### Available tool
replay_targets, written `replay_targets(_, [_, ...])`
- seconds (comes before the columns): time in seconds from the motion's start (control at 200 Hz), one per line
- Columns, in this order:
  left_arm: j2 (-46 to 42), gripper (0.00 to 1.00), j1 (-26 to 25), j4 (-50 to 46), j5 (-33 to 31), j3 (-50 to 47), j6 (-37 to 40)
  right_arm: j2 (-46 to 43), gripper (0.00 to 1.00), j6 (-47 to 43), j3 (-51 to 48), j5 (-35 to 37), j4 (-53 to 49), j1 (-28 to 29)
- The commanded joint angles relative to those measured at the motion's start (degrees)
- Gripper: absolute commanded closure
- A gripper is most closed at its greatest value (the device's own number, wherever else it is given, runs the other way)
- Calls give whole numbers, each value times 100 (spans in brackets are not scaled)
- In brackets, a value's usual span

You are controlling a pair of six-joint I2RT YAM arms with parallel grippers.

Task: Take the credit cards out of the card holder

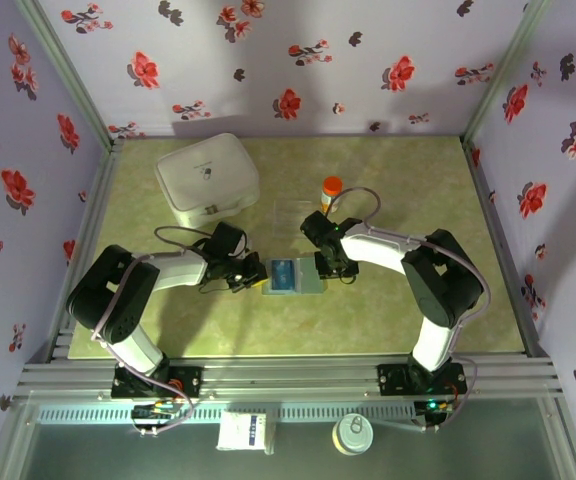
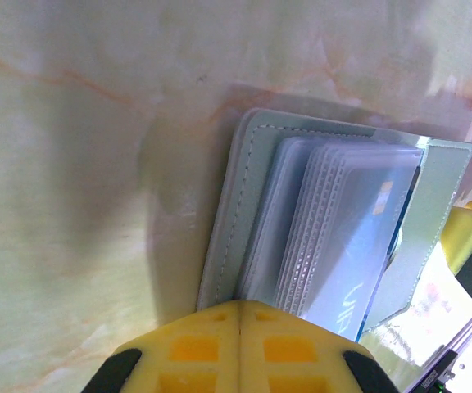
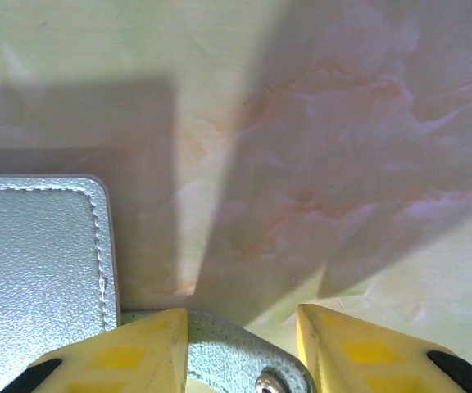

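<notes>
Top view: card holder (image 1: pixel 294 277) open on the desk (image 1: pixel 408 170), left tool (image 1: pixel 256 278) at its 9 o'clock, right tool (image 1: pixel 328 268) at 3; left wrist: that tool pinched closed at the holder's 6 o'clock edge, blue-teal card (image 2: pixel 363 241) seated in its sleeve; right wrist: tool half-spread, empty; extraction judged outstanding.

Card holder (image 1: pixel 308 278) lies opened out on the table (image 1: pixel 418 180), centre, near the front edge. Card (image 1: pixel 282 272) sits in its left half. L claw (image 1: pixel 253 277) is at the holder's left edge, R claw (image 1: pixel 333 268) at its right, so holder's btwn them. Case (image 1: pixel 208 178) back-left, bottle (image 1: pixel 331 190) upright behind R claw.
</notes>
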Motion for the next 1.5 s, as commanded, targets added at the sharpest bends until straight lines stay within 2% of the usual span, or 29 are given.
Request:
replay_targets(0.0, [394,98,-74,-687,-300,-326,-57,-87,62,-56,-105,609,-766,-104])
replay_targets(0.25, [403,97,-74,-642,-289,-334,-96,-111,69,-102,-91,515,-728,-114])
replay_targets(0.595, [295,97,-74,-629,-255,-425,-139,171,67,-32,-330,263,-351,-114])
replay_targets(0.795, [4,97,-100,-719,-272,-444,-182,-212,66,-95,29,346,-700,-107])
replay_targets(0.99, [117,97,-98,-647,-287,-385,-171,-729,65,-83,373,-35,-920,-57])
replay_targets(1.275, [131,98,-100,-625,-271,-395,-175,-648,64,229,908,-401,-908,440])
replay_targets(1.39, [144,98,-101,-616,-271,-397,-183,-331,62,502,972,-743,-626,594])
replay_targets(1.5, [141,97,-100,-616,-257,-401,-175,-52,52,799,1059,-616,-596,716])
